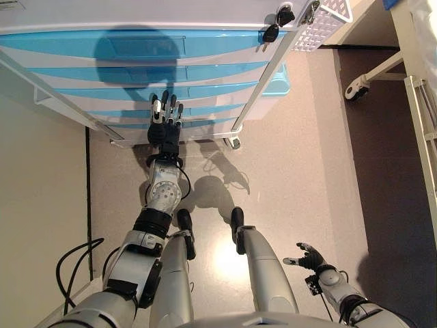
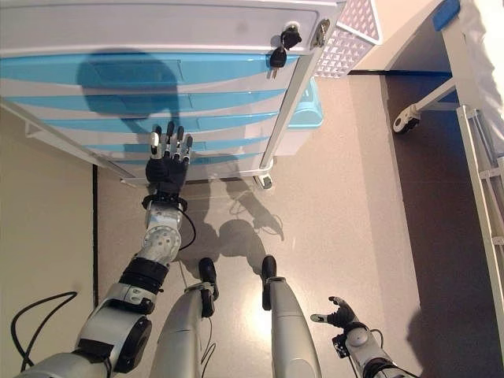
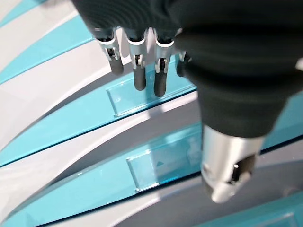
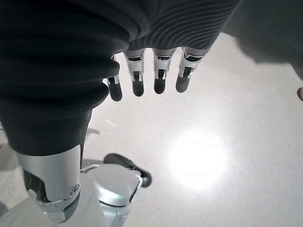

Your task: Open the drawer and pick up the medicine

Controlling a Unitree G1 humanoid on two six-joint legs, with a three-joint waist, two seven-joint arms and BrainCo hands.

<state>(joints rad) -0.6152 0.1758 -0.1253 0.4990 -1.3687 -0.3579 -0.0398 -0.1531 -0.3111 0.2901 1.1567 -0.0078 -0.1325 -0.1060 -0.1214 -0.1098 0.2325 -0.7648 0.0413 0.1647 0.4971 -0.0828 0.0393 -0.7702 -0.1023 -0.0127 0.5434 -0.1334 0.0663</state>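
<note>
A white drawer cabinet (image 1: 136, 27) on castors stands before the robot, its front carrying five blue drawers stacked one below the other, all pushed in. Each drawer front is a long band whose long axis runs across the views from left to right, the faces turned toward the robot. Two clear label pockets show on two neighbouring fronts in the left wrist view, one (image 3: 137, 92) just past the fingertips and one (image 3: 156, 165) on the next front.

The left robot hand (image 1: 165, 123) is stretched forward at the lower drawers (image 2: 197, 142), its fingers (image 3: 138, 75) straight and spread, released, with nothing in them; whether the tips touch the blue front I cannot tell (they lie very close to it). The right robot hand (image 1: 311, 257) hangs low at the robot's right side over the pale floor (image 1: 273, 184), well apart from the cabinet, fingers relaxed and loosely extended, holding nothing.

The medicine shows in no view.

Two dark keys (image 2: 283, 43) hang at the cabinet's top right corner. A white perforated basket (image 1: 324, 20) sits on the cabinet's right side, and a pale blue bin (image 1: 278, 80) stands on the floor beside it. A single castor (image 1: 356, 87) of a bed frame (image 1: 420, 96) stands at the right.
</note>
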